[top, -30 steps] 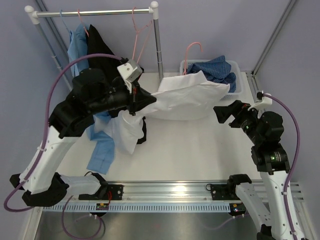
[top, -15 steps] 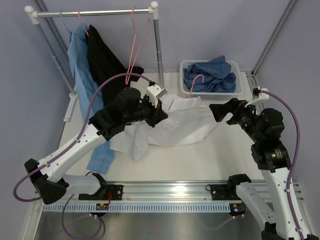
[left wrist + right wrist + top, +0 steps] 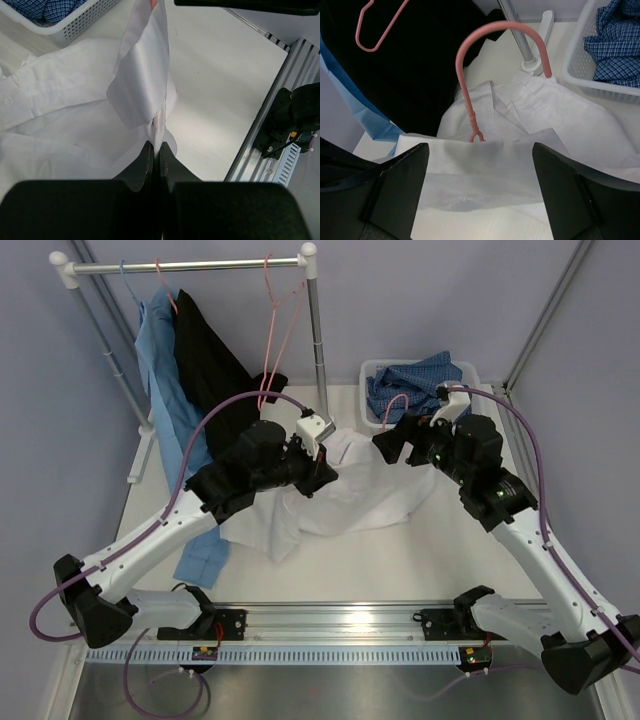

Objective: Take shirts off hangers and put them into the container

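Two shirts hang on the rack (image 3: 190,265) at the tabletop's (image 3: 400,560) far left, as I see it from above: the light blue shirt (image 3: 155,350) and the black shirt (image 3: 205,355). The white shirt (image 3: 365,495) lies crumpled mid-table. The basket (image 3: 472,418) in the far right corner holds the checked shirt (image 3: 425,385).

My left wrist camera shows the left gripper (image 3: 155,152) pinched tight on a fold of the white shirt (image 3: 65,90), holding it up.

My right wrist camera shows the right gripper (image 3: 480,185) spread wide. It holds nothing and hovers just short of the pink hanger (image 3: 470,75), whose hook stands out of the white shirt's collar.
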